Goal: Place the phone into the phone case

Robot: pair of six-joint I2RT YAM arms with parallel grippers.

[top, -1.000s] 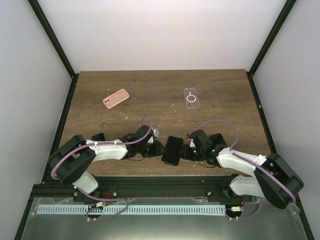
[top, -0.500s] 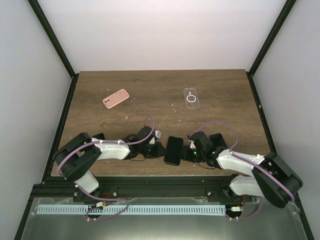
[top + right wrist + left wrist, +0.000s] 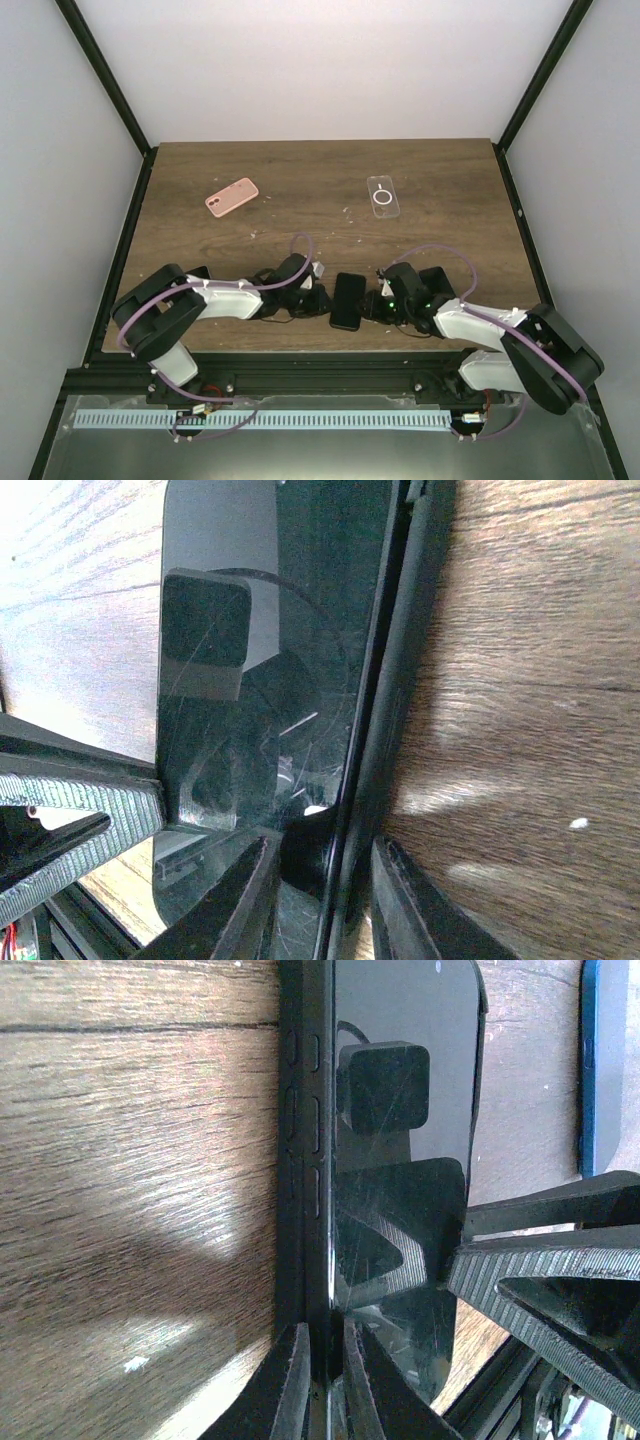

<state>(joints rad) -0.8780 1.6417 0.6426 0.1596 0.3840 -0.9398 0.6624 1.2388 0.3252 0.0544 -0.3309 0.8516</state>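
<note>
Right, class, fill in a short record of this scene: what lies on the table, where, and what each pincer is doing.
surface: brown wooden table
black glossy phone: centre of the near edge, between the two arms
left pincer: shut on the phone's long edge on its side
right pincer: part open at the opposite long edge
clear plastic phone case with white ring: far right, flat, untouched
pink rounded rectangular case: far left, flat, untouched

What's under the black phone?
The wooden table shows all around the black phone. Directly beneath it is hidden by the phone itself.
</note>
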